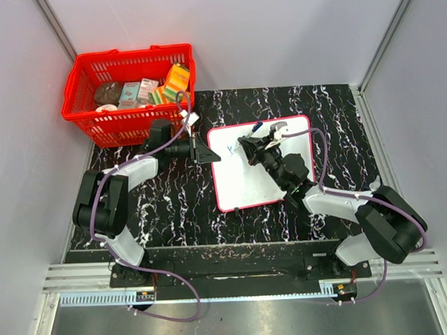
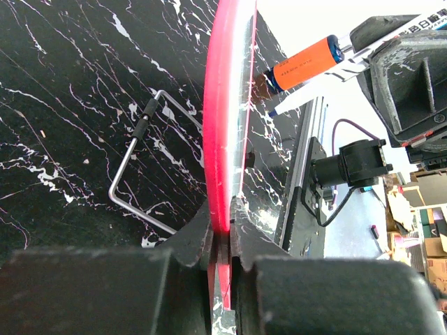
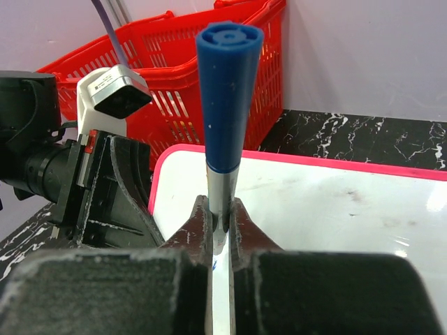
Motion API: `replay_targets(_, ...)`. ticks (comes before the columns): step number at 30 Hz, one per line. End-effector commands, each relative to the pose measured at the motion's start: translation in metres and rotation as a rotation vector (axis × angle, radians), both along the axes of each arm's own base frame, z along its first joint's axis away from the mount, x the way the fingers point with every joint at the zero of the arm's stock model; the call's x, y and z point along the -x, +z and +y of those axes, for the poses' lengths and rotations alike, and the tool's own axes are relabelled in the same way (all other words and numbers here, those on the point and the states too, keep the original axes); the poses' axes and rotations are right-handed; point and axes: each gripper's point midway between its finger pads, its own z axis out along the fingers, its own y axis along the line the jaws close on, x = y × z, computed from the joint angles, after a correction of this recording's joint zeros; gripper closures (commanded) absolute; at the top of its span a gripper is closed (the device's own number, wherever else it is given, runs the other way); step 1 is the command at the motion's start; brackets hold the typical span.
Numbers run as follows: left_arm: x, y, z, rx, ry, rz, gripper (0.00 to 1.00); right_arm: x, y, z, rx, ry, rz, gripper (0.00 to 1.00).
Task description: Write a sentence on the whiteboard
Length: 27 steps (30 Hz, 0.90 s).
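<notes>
The left claw (image 2: 222,246) is pinched tight on the thin red plastic frame of the flat, glossy white whiteboard (image 1: 263,182), which spreads away ahead of its fingers. Judging by that grip, it is there to hold the slick board steady above the black, white-veined marble-look tabletop (image 1: 173,207) so it will not skate under pen pressure. Facing it across the board, the right claw (image 3: 220,225) is closed on the slim silvery barrel of a round marker (image 3: 228,91). The matte blue butt end stands up above the fingers, and the writing tip is hidden below them in the wrist view. Gripping low on the barrel probably gives firmer control of each stroke. Of the sentence (image 1: 231,148), only a faint blue mark shows, just beside the right claw's tip. It is possibly a "Y", but the overhead view is too small to be sure. Beyond the left claw, near the board's far corner, sits a red plastic lattice basket (image 1: 131,93) holding packaged goods.
</notes>
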Motion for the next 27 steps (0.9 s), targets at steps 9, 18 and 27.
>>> replay_targets(9, 0.002, -0.021, -0.004, -0.084, -0.010, -0.070, 1.00, -0.004, 0.007, -0.004, -0.018, -0.055, -0.040, 1.00)
replay_targets(18, 0.002, -0.021, -0.004, -0.085, -0.009, -0.073, 1.00, -0.007, -0.003, 0.001, -0.005, -0.048, -0.019, 1.00)
replay_targets(27, 0.002, -0.023, -0.004, -0.087, -0.009, -0.066, 1.00, 0.000, -0.014, 0.011, 0.002, 0.008, 0.012, 1.00)
